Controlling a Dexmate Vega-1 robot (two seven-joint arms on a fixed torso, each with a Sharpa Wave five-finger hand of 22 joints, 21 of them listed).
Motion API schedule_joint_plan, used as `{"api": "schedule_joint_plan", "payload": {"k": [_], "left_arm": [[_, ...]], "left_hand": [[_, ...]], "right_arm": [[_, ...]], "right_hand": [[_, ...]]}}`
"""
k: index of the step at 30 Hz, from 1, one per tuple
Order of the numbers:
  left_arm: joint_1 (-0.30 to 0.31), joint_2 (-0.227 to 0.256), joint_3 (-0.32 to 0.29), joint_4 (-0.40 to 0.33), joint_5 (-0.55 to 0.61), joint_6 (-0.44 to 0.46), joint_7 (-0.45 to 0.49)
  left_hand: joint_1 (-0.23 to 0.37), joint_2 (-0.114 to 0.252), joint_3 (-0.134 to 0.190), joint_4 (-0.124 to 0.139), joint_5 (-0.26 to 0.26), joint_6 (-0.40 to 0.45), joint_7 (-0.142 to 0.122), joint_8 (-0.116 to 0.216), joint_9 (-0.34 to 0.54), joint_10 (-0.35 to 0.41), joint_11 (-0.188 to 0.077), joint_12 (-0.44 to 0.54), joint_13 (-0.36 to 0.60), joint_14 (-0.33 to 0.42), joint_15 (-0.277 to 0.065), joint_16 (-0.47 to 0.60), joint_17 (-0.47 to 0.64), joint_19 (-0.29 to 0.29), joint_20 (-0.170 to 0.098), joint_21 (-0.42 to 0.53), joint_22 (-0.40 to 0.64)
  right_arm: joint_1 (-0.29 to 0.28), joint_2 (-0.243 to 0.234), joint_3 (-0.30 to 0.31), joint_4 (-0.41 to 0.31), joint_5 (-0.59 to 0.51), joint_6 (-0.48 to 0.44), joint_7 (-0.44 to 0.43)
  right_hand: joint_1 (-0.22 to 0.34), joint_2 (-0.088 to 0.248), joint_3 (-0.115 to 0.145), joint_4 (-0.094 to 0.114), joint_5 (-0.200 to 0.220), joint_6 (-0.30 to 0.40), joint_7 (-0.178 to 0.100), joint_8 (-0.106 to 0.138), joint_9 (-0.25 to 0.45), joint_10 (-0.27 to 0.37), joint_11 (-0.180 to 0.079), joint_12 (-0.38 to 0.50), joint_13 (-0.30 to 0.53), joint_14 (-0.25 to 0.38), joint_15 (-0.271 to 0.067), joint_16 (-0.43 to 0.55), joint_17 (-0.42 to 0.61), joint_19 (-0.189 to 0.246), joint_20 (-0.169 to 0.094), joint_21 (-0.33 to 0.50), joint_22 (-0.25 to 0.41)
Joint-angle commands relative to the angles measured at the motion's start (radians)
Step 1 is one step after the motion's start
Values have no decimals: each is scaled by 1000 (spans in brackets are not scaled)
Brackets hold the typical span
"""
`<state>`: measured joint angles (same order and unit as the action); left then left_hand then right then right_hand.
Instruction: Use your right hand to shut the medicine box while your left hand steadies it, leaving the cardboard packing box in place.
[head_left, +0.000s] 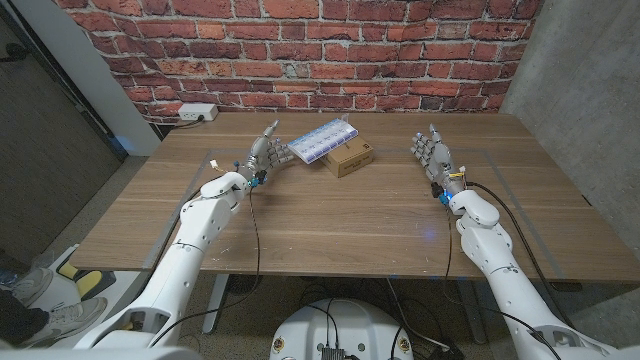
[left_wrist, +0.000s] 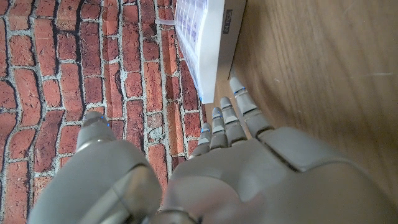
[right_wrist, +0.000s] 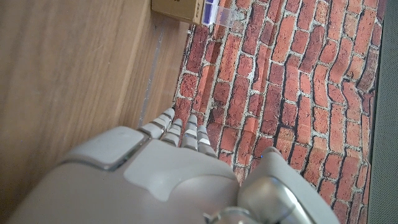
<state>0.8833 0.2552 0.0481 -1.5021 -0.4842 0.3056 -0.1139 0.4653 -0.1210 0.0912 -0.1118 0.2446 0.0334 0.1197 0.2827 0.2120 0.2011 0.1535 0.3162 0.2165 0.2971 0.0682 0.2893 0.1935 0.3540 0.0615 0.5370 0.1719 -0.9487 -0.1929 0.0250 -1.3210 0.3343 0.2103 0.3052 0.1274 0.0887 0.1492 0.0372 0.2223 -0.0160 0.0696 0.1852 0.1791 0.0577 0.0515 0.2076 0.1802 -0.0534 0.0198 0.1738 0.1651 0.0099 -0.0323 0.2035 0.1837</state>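
The medicine box (head_left: 322, 138), a flat blue-and-white pill organiser, sits at the table's far middle against the small brown cardboard packing box (head_left: 350, 158). Whether its lid is open or shut is unclear in the head view. My left hand (head_left: 268, 155) stands just left of the medicine box with its fingers apart, holding nothing and close to the box's end. In the left wrist view the medicine box (left_wrist: 202, 37) lies a short gap beyond my left hand's fingertips (left_wrist: 239, 99). My right hand (head_left: 433, 155) is raised well right of the cardboard box, fingers apart and empty. The right wrist view shows the cardboard box (right_wrist: 177, 9) far ahead.
A white power strip (head_left: 197, 112) lies at the back left by the brick wall (head_left: 330, 50). The wooden table (head_left: 350, 220) stretches bare toward me. A grey concrete pillar (head_left: 590, 80) stands at the right.
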Motion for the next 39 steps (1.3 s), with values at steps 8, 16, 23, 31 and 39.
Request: {"api": "schedule_joint_plan", "payload": {"k": [8, 16, 23, 31, 39], "left_arm": [[-55, -51, -49, 97, -63, 108, -133], [-72, -75, -61, 120, -61, 135, -148], [-99, -78, -54, 132, -36, 165, -159], [-137, -70, -33, 156, -1, 215, -190], [-159, -86, -32, 170, 36, 251, -171]], "left_hand": [[47, 15, -5, -10, 4, 62, 92, 11, 3, 94, 16, 25, 2, 97, -2, 19, -2, 116, -1, 18, 1], [57, 19, -15, -4, -2, 127, 92, 22, 2, 159, 26, 30, -3, 181, 1, 30, -7, 194, 1, 17, 0], [72, 24, -25, 0, -10, 235, 91, 45, 2, 261, 8, 43, -9, 272, -17, 37, -9, 280, -5, 14, 0], [108, 14, -36, -9, -12, 237, 92, 24, -3, 234, 21, -2, -14, 245, -5, -6, -11, 275, 6, -25, 0], [102, 17, -47, 1, -13, 262, 92, 22, -2, 287, 10, 1, -15, 297, -10, -1, -9, 310, 7, -33, 1]], "right_arm": [[6, 7, 7, 16, 3, 13, 7], [10, 9, 11, 23, 5, 16, 8], [14, 10, 15, 38, 9, 23, 9], [17, 14, 23, 58, 16, 42, 13], [18, 13, 31, 71, 20, 52, 14]], "right_hand": [[12, 3, -1, -7, 3, 7, 4, 5, 2, 9, 1, 5, 2, 5, -1, 4, 2, 10, -10, 4, 4], [12, 3, -2, -7, 3, 8, 2, 5, 2, 11, 0, 5, 2, 6, -1, 4, 2, 10, -10, 4, 4], [12, 3, -2, -7, 3, 8, 3, 5, 2, 13, 0, 5, 2, 6, -1, 4, 3, 10, -10, 4, 4], [11, 3, -3, -7, 3, 9, 2, 5, 2, 15, 0, 5, 2, 11, -2, 5, 3, 14, -8, 5, 4], [11, 3, -4, -7, 3, 11, 1, 5, 2, 20, 4, 7, 2, 17, 0, 6, 3, 19, -7, 7, 4]]}}
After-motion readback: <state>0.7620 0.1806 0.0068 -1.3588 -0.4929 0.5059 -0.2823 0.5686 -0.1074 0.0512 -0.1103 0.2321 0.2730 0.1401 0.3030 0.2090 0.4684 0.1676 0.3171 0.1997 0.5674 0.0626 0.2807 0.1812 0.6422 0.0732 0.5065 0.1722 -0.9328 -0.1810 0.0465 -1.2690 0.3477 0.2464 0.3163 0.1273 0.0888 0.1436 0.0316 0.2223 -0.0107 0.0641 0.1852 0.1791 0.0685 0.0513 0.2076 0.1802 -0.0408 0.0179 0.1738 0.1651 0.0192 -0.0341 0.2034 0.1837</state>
